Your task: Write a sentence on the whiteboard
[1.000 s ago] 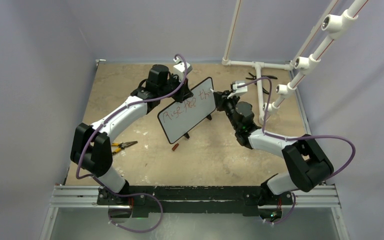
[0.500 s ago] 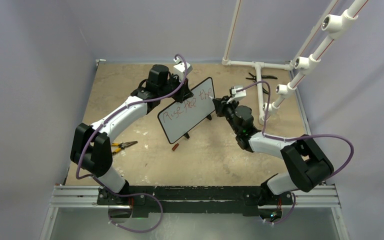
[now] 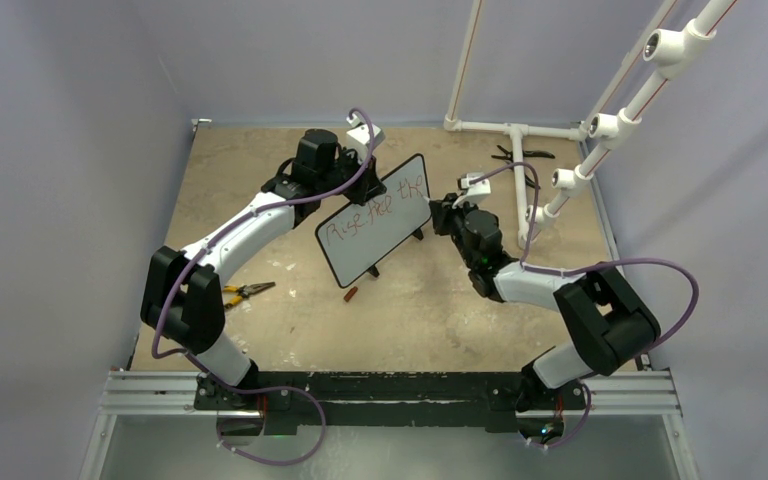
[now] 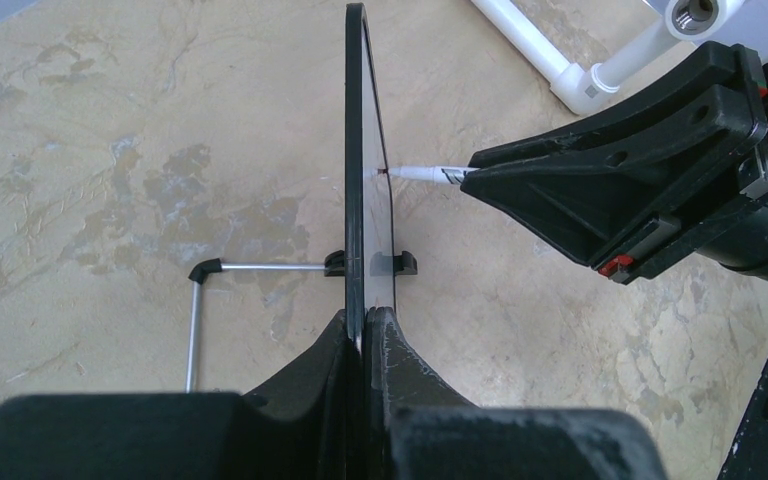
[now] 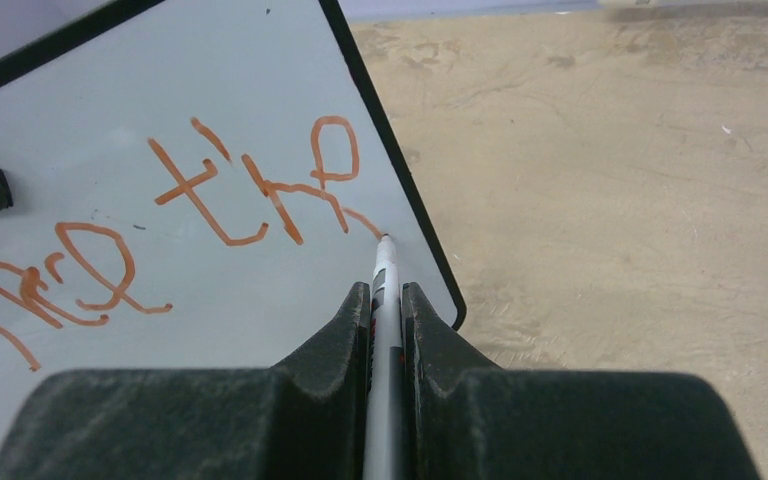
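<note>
The whiteboard (image 3: 375, 222), white with a thin black frame, stands tilted on the table. My left gripper (image 3: 360, 172) is shut on its top edge (image 4: 364, 322). Red handwritten words of the sentence (image 5: 250, 190) run in one line across the board (image 5: 210, 280); the last word reads like "the". My right gripper (image 3: 442, 215) is shut on a white marker (image 5: 385, 300). The marker tip (image 5: 384, 238) touches the board near its right edge, at the end of the last red stroke. The left wrist view shows the marker (image 4: 425, 173) meeting the board edge-on.
A white PVC pipe frame (image 3: 520, 150) stands at the back right. Yellow-handled pliers (image 3: 243, 292) lie at the left. A small red cap (image 3: 351, 294) lies in front of the board. A dark tool (image 3: 520, 153) lies by the pipes. The board's wire stand (image 4: 200, 300) rests behind it.
My right gripper has drawn down and slightly right along the board, extending the last letter's tail. The left arm and board have not moved.
</note>
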